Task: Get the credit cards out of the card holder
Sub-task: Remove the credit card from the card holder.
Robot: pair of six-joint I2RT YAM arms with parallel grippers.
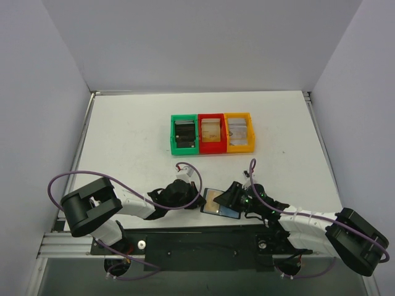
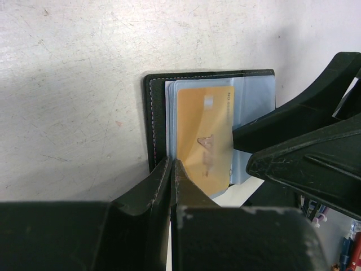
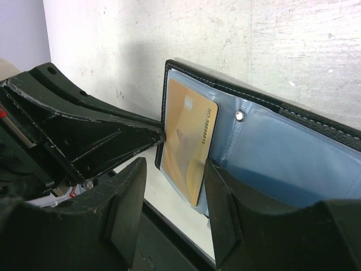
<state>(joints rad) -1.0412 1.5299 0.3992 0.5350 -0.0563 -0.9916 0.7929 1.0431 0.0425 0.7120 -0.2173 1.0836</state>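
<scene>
Black left claw [image 2: 172, 169], nearest my view. Fingers are pressed all but together, pinched on the stitched black edge of the holder [image 3: 282, 152] at its left side. I log it as clenched on the holder.

The holder lies open and flat on the white counter [image 1: 136, 142], close to the near edge, between the two claws. Its grey-blue glossy pockets face up. A small metal stud [image 3: 240, 116] shows near the fold.

A tan card [image 2: 203, 141] sits in the holder's left half, partly out of its pocket. One end lies over the holder's blue pockets on the right claw's side. There are pale blue layers behind it; I cannot tell whether they are pocket or more cards.

The right claw [image 3: 174, 169] comes in from the right, low over the holder. Its jaws are parted and straddle the card's free end. One finger sits right by the card's long edge, and a clear gap shows at the other finger. I log it as released, not closed on the card.

Farther out, well beyond both claws, three bins stand side by side in a row, touching:
- The green bin [image 1: 173, 132] is on the left and has a black stack [image 1: 184, 132] in it.
- The red bin [image 1: 212, 116] is in the middle and has a tan stack [image 1: 212, 131] in it.
- The yellow bin [image 1: 239, 115] is on the right and has a greyish stack [image 1: 238, 129] in it.
</scene>
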